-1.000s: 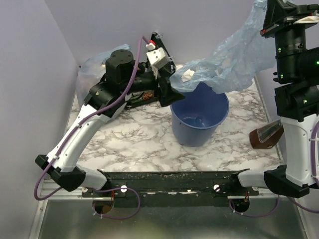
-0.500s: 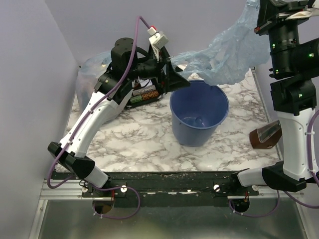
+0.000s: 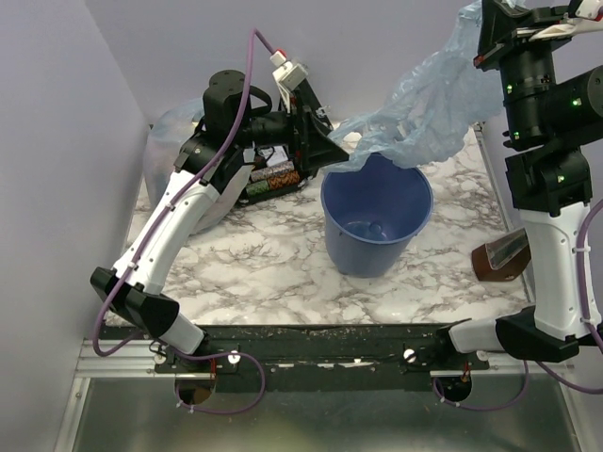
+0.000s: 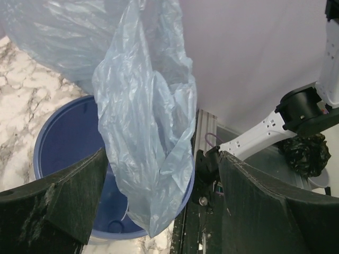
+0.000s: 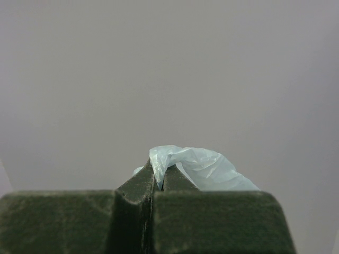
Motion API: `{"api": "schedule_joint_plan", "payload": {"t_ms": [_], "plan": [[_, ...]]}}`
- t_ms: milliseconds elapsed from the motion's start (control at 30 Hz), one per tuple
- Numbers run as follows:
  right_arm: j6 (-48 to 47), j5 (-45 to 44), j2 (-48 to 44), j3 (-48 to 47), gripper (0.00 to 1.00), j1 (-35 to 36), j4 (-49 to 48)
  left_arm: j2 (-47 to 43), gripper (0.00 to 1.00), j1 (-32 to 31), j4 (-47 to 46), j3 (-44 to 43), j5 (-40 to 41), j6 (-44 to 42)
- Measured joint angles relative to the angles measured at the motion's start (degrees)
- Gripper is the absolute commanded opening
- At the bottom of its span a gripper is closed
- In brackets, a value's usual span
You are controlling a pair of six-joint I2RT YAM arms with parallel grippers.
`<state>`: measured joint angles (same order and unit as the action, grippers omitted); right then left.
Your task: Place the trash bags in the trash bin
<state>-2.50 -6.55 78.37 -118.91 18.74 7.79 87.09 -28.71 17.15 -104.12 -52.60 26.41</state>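
My right tool [image 5: 159, 177] pressed together, pinching trash bag [image 3: 429, 108] high. My left tool [image 4: 161, 164] spread, bag tail hanging loose in gap, above blue trash bin [image 3: 369, 252]. Bag not inside yet; lowering and release remain.

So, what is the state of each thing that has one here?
bag: hanging, upper end pinched, lower end above bin.
bin: upright, open.
left gripper: open, bag's lower end between its fingers.
right gripper: shut on bag.
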Motion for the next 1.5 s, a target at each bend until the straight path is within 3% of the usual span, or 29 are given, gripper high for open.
{"api": "schedule_joint_plan", "payload": {"t_ms": [67, 167, 233, 300, 500, 733, 933, 1167, 1300, 1500], "plan": [[0.2, 0.0, 0.0, 0.0, 0.01, 0.0, 0.0, 0.6, 0.82, -0.1, 0.4, 0.3, 0.1, -0.2], [0.6, 0.0, 0.1, 0.0, 0.01, 0.0, 0.0, 0.8, 0.58, -0.2, 1.5, 0.6, 1.2, -0.9], [0.8, 0.1, 0.1, 0.0, 0.01, 0.0, 0.0, 0.8, 0.34, -0.2, 1.7, 0.6, 1.9, -1.5], [1.0, 0.4, 0.1, 0.0, 0.01, 0.0, 0.0, 0.8, 0.0, -0.1, 1.9, 0.6, 2.0, -2.3], [1.0, 5.7, -1.1, 0.6, 0.01, 0.0, 2.6, 1.2, 0.0, 2.1, 2.9, -2.1, 0.3, -4.4], [1.7, 13.3, -8.3, 4.1, 0.01, 0.0, 11.4, 0.1, 0.0, 7.1, 5.4, -15.2, -0.4, -7.8], [6.2, 18.0, -17.8, 14.6, 0.01, 0.0, 18.5, -5.7, 0.0, 7.6, 7.4, -11.4, -1.4, -8.7], [9.5, 22.3, -22.1, 23.1, 0.01, 0.0, 24.5, -8.3, 0.0, 7.6, 9.4, -2.5, -1.5, -8.8], [10.1, 28.6, -21.6, 22.5, 0.01, -0.1, 27.1, -8.2, 0.0, 7.3, 11.9, -2.8, -1.4, -9.1], [9.9, 34.6, -21.9, 13.1, 0.01, -0.1, 30.2, -7.6, 0.0, 1.4, 16.9, -14.3, -0.3, -14.2]]}}
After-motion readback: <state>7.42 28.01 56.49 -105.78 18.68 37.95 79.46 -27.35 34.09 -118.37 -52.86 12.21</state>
